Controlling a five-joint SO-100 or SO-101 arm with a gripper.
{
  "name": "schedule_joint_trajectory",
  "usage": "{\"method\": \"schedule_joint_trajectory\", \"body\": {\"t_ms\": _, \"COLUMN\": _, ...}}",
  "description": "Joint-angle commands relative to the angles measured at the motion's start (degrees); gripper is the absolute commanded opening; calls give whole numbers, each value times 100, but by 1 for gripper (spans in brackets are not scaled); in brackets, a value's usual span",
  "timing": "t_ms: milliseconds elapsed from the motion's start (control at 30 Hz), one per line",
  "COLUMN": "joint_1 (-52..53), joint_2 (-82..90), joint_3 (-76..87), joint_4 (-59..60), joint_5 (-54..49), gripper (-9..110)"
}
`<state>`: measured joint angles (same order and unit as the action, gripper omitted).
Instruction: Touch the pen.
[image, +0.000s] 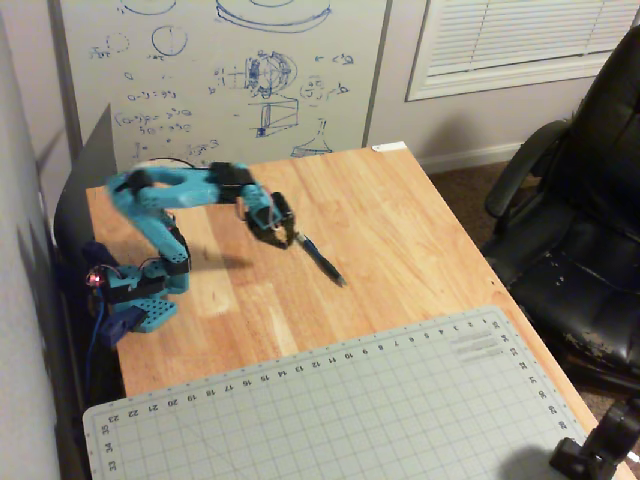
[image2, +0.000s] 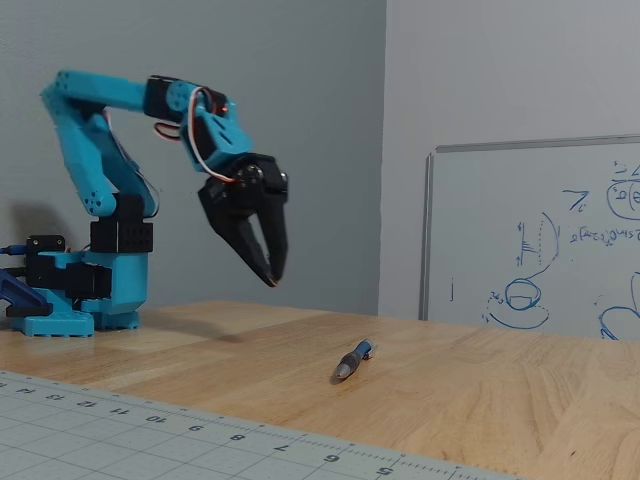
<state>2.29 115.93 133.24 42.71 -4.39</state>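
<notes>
The dark blue-black pen (image: 323, 258) lies flat on the wooden table, running diagonally; in a fixed view from table height it shows as a short dark stick (image2: 353, 360). My blue arm reaches out from its base at the left. The black gripper (image: 289, 238) hangs above the table just at the pen's near-left end; from the side the gripper (image2: 272, 277) points down, well above the wood and apart from the pen. The fingers (image2: 280, 240) are nearly together with nothing between them.
A grey cutting mat (image: 400, 410) covers the front of the table. A whiteboard (image: 220, 70) stands behind the table. A black office chair (image: 585, 220) sits at the right edge. The arm's base (image: 140, 295) sits at the table's left.
</notes>
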Motion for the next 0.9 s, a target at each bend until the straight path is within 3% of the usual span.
{"method": "schedule_joint_trajectory", "body": {"t_ms": 0, "joint_1": 44, "joint_2": -1160, "joint_3": -1354, "joint_4": -387, "joint_5": -44, "gripper": 1}}
{"method": "schedule_joint_trajectory", "body": {"t_ms": 400, "joint_1": 290, "joint_2": -3146, "joint_3": -3261, "joint_4": -519, "joint_5": -44, "gripper": 1}}
{"method": "schedule_joint_trajectory", "body": {"t_ms": 867, "joint_1": 457, "joint_2": -3753, "joint_3": -3735, "joint_4": -519, "joint_5": -53, "gripper": 1}}
